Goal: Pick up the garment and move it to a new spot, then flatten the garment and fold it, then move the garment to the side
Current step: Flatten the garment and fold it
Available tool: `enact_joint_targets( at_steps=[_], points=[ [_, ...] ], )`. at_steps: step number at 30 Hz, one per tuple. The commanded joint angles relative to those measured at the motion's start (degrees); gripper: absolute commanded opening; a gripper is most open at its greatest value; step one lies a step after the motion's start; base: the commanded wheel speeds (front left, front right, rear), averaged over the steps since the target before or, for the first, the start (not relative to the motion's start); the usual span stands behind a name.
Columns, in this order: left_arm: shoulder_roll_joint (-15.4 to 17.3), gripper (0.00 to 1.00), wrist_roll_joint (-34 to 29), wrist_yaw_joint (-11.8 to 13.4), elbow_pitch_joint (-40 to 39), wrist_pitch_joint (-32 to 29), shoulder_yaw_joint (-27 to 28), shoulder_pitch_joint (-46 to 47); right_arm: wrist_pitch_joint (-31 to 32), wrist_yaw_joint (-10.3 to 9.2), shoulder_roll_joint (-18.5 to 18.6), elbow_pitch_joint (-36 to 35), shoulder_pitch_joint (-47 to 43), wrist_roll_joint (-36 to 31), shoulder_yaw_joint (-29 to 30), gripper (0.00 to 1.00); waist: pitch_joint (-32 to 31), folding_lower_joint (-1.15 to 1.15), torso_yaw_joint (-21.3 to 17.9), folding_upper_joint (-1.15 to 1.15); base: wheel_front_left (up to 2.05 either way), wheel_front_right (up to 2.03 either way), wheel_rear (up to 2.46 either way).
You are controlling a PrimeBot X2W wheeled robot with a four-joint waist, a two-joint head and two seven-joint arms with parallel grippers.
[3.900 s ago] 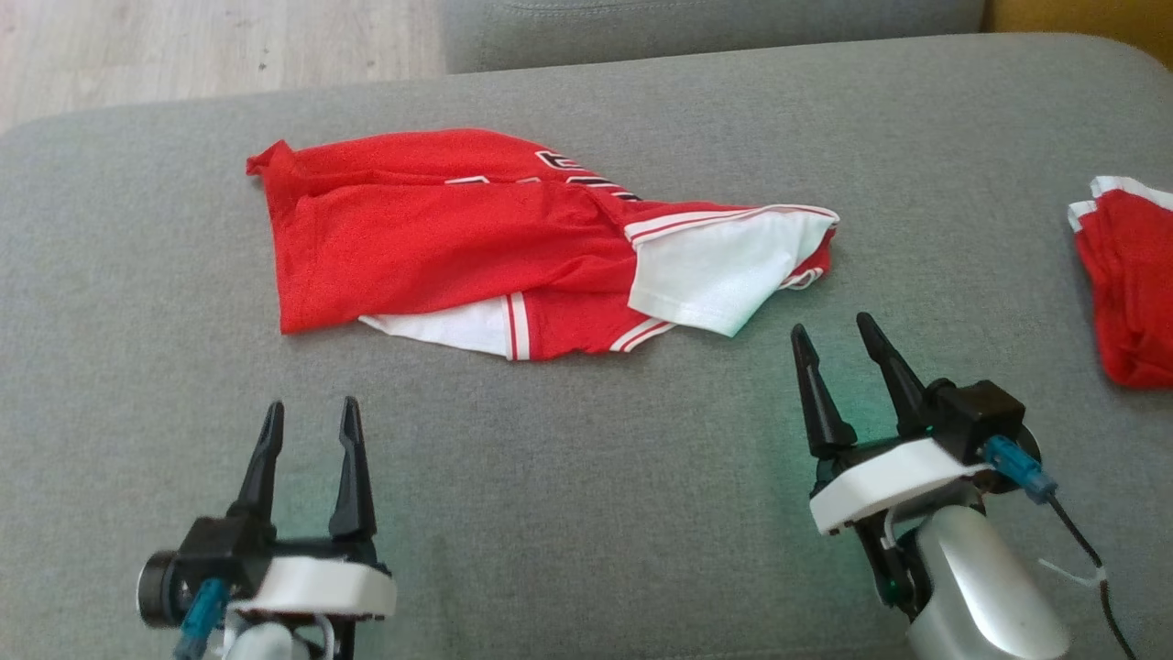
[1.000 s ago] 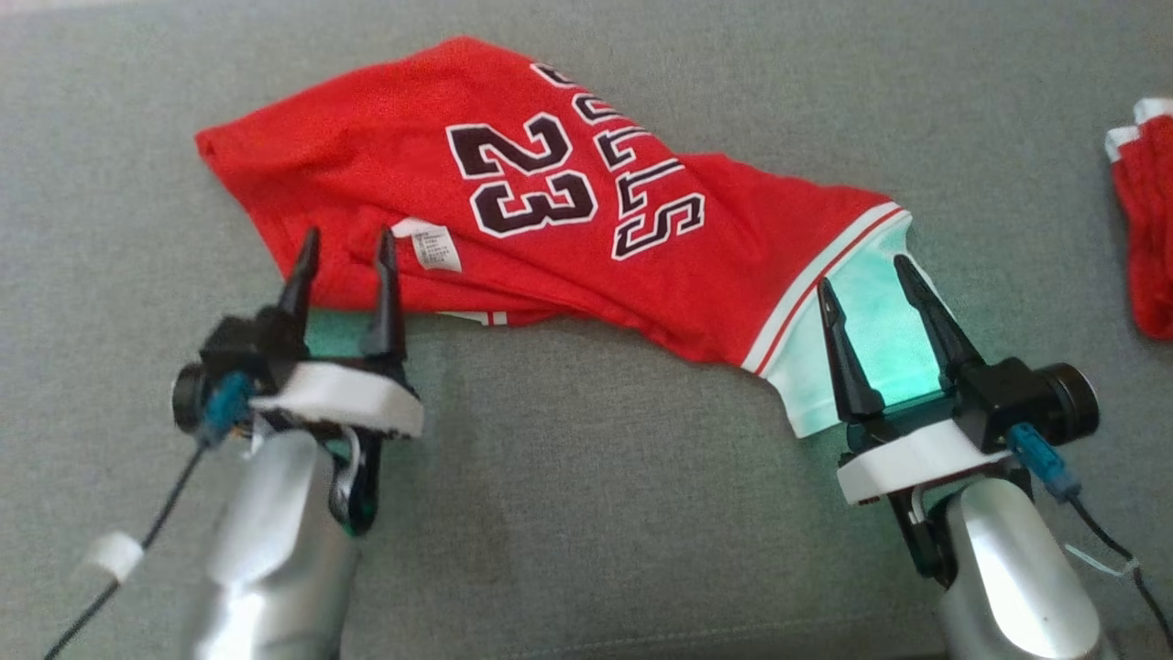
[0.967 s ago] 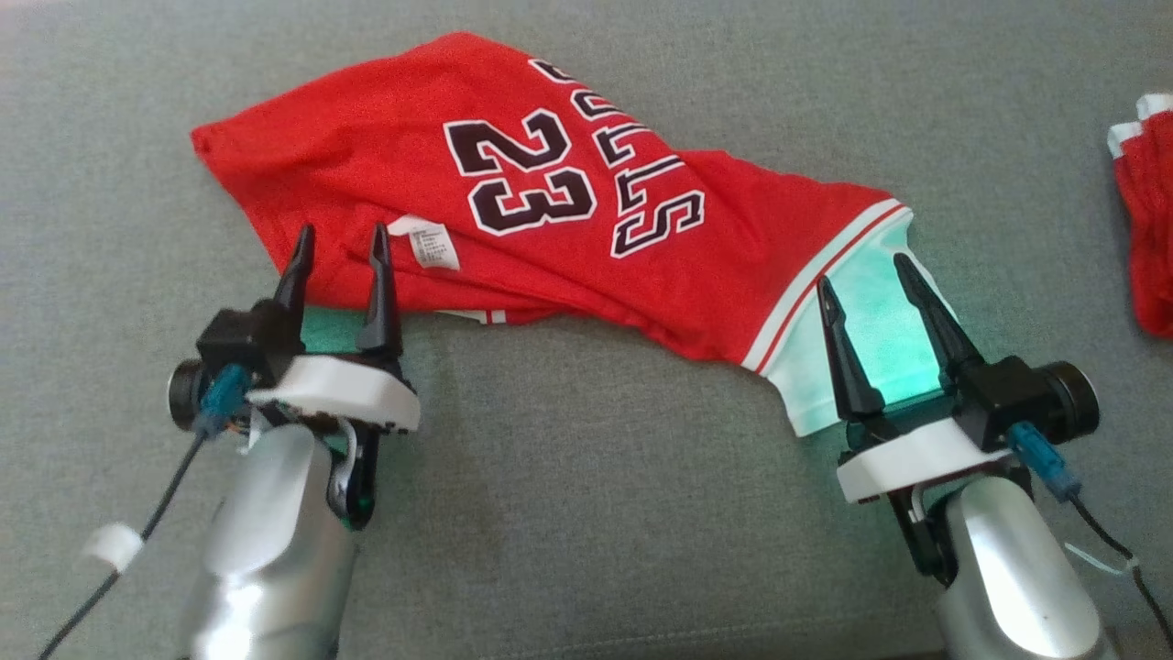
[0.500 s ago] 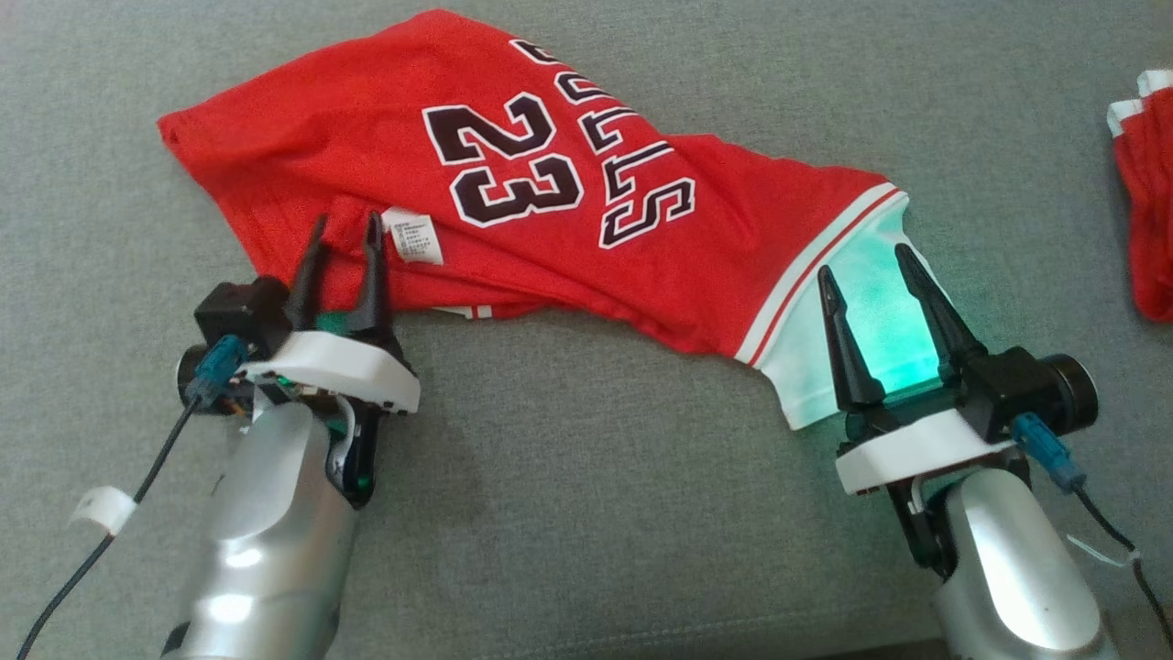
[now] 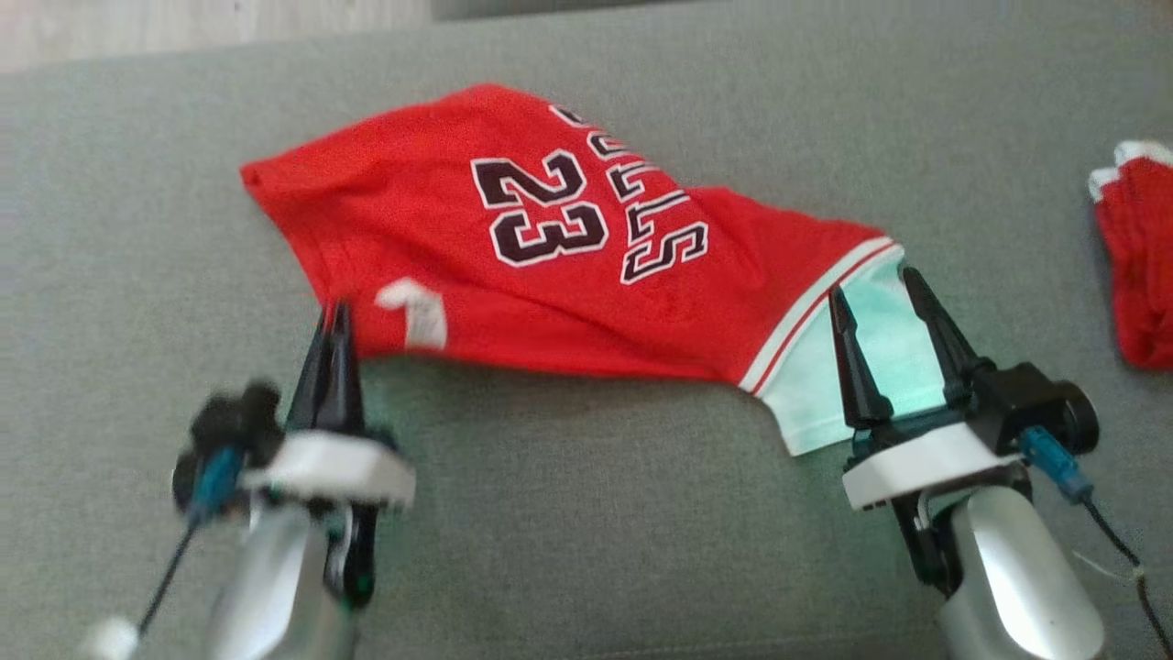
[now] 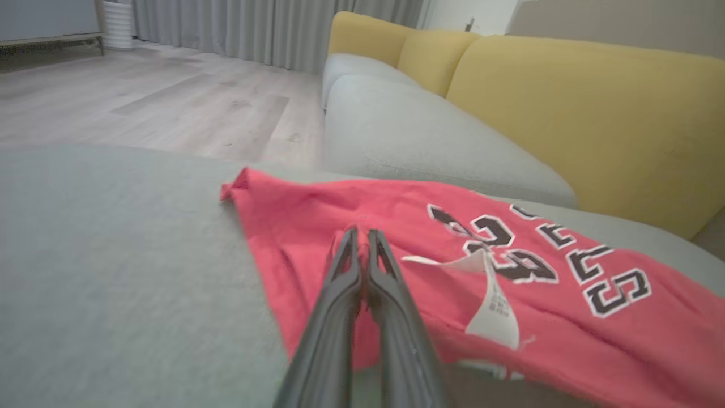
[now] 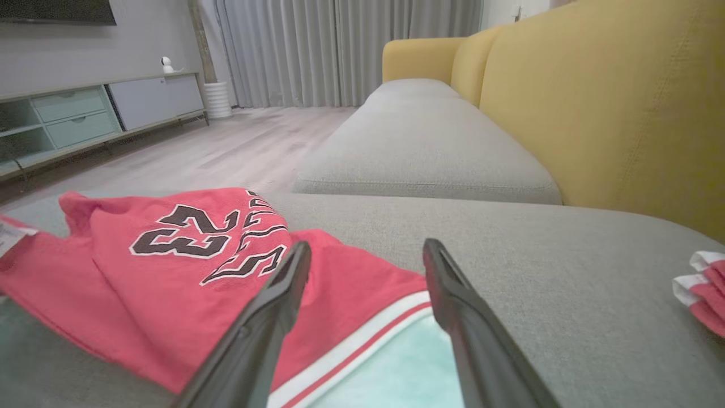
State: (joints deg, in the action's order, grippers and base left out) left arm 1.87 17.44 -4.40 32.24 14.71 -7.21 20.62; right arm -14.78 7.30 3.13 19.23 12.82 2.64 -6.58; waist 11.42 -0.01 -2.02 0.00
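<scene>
The red jersey [image 5: 568, 312] lay spread on the grey sofa cushion [image 5: 586, 513], its black "23" facing up and a white label [image 5: 414, 312] showing close to its near left edge. The left gripper [image 5: 334, 316], blurred, had its jaws pressed together on that edge, just left of the label. The right gripper [image 5: 872, 286] stood with its jaws apart over the jersey's pale sleeve panel [image 5: 898, 357]; whether they touched the cloth could not be told. A second red garment [image 5: 1136, 275] lay well apart at the right edge. A strip of wooden floor [image 5: 183, 32] showed at the top left.
</scene>
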Motion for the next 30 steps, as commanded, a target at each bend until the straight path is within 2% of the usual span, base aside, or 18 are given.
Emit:
enact_joint_targets(
  at_steps=[1, 5, 6, 7, 8, 13, 19, 26, 30],
  points=[
    [1.0, 0.0, -0.2, 1.0, -2.2, 0.3, 3.1, -1.9, -0.2, 0.19, -0.2, -1.5, -1.0, 0.7, -1.1, 1.0, -2.7, 0.01, 0.6, 0.0, 0.0, 0.0, 0.0],
    [1.0, 0.0, -1.4, 2.8, -3.0, 0.3, 6.7, -7.6, -0.2, 0.19, -0.2, -1.2, -2.3, 2.0, -0.9, 1.0, -4.7, 0.01, 0.4, 0.0, 0.0, 0.0, 0.0],
    [1.0, 0.08, -2.2, 2.9, -3.0, 0.3, 7.3, -8.4, -0.2, 0.19, -0.2, -1.2, -2.5, 2.4, -0.8, 1.0, -5.0, 0.01, 0.4, 0.0, 0.0, 0.0, 0.0],
    [1.0, 0.37, -2.8, 3.0, -3.1, 0.3, 8.0, -9.0, -0.2, 0.19, -0.2, -1.1, -2.8, 2.8, -0.7, 1.0, -5.3, 0.01, 0.4, 0.0, 0.0, 0.0, 0.0],
    [1.0, 1.0, -3.4, 3.1, -3.3, 0.3, 8.6, -9.5, -0.2, 0.19, -0.2, -1.1, -2.9, 3.1, -0.7, 1.0, -5.5, 0.01, 0.4, 0.0, 0.0, 0.0, 0.0],
    [1.0, 1.0, -6.9, 3.8, -6.6, 0.3, 9.8, -11.8, -0.2, 0.19, -0.2, -1.3, -3.3, 4.2, -0.6, 1.0, -6.2, 0.01, -0.1, 0.0, 0.0, 0.0, 0.0],
    [1.0, 1.0, -8.0, 3.8, -7.6, 0.3, 9.0, -13.8, -0.2, 0.19, -0.2, -0.9, -3.3, 4.6, -0.8, 1.0, -6.8, 0.01, -0.5, 0.0, 0.0, 0.0, 0.0],
    [1.0, 1.0, -6.8, 4.2, -7.4, 0.3, 7.9, -14.4, -0.2, 0.19, -0.2, -0.3, -3.1, 4.5, -1.1, 1.0, -6.8, 0.01, -0.2, 0.0, 0.0, 0.0, 0.0],
    [1.0, 1.0, -3.5, 2.8, -5.1, 0.3, 7.4, -13.9, -0.2, 0.19, -0.2, 0.7, -3.1, 4.0, -1.1, 1.0, -5.7, 0.01, -0.1, 0.0, 0.0, 0.0, 0.0]
  ],
)
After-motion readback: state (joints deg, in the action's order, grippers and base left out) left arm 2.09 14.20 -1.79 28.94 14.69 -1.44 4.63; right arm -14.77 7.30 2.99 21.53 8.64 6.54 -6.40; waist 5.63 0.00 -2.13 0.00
